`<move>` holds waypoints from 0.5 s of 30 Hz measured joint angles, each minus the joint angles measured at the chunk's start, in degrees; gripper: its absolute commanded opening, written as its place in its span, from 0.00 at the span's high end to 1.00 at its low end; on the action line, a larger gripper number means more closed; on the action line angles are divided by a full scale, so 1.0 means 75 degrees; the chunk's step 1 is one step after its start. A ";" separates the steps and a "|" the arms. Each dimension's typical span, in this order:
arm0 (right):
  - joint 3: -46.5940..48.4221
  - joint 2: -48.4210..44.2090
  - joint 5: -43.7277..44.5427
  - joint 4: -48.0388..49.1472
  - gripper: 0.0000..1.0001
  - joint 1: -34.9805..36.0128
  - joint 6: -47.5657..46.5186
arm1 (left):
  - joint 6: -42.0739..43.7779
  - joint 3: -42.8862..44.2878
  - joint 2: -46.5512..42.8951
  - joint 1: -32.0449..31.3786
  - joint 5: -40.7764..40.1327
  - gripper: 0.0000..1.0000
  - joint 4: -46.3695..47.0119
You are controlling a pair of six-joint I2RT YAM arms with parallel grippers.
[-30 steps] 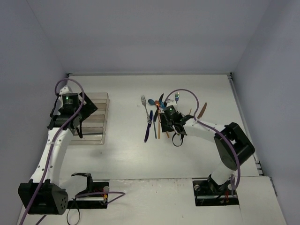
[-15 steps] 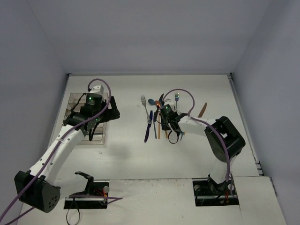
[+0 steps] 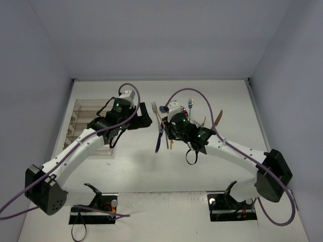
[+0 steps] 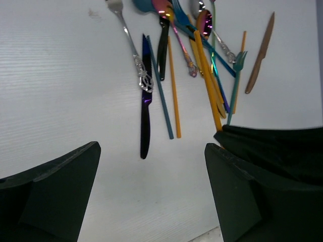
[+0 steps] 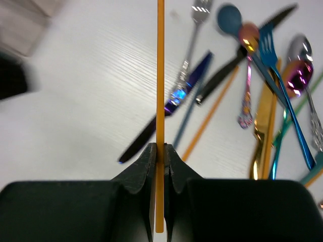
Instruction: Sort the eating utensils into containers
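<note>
The right wrist view shows it best. The right gripper [image 5: 160, 151] has its two black fingers [image 5: 141, 169] pinched tight on a thin orange chopstick [image 5: 160, 75]. The stick pokes straight out past the fingers, over the white table [image 5: 75, 101].

Just to the right of it lie a silver fork [image 5: 189, 55], a dark blue knife [image 5: 171, 108], a blue spoon [image 5: 229, 17], a blue fork [image 5: 275, 70] and a gold knife [image 5: 262, 118]. A second orange chopstick [image 5: 209, 118] lies flat there too.

The left wrist view looks at the same pile from the other side. The left gripper [image 4: 151, 169] has its fingers [image 4: 55, 191] spread wide apart, with nothing between them. It hangs above the table near the tip of the dark blue knife. This view also shows a copper knife [image 4: 260, 55] lying alone, off to the side of the pile.

The top view shows the clear tray [image 3: 75, 112] best. It sits far over on the left side of the table, well apart from the pile of utensils [image 3: 164, 118]. Both arms reach in toward the pile, one from each side. The top view is too small to tell what is in the tray.
</note>
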 measured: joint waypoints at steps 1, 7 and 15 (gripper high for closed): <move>-0.0045 -0.0163 -0.0113 0.0134 1.00 0.0039 -0.0043 | -0.0103 -0.0006 0.0031 -0.0036 0.0017 0.26 0.0169; -0.0246 -0.0521 -0.0571 0.0529 1.00 0.0068 -0.0158 | -0.0691 -0.0228 0.0059 -0.0112 0.0027 0.35 0.1047; -0.0267 -0.0520 -0.0934 0.0786 1.00 0.0170 -0.0158 | -0.1310 -0.0545 0.0130 -0.0182 0.0037 0.46 0.1752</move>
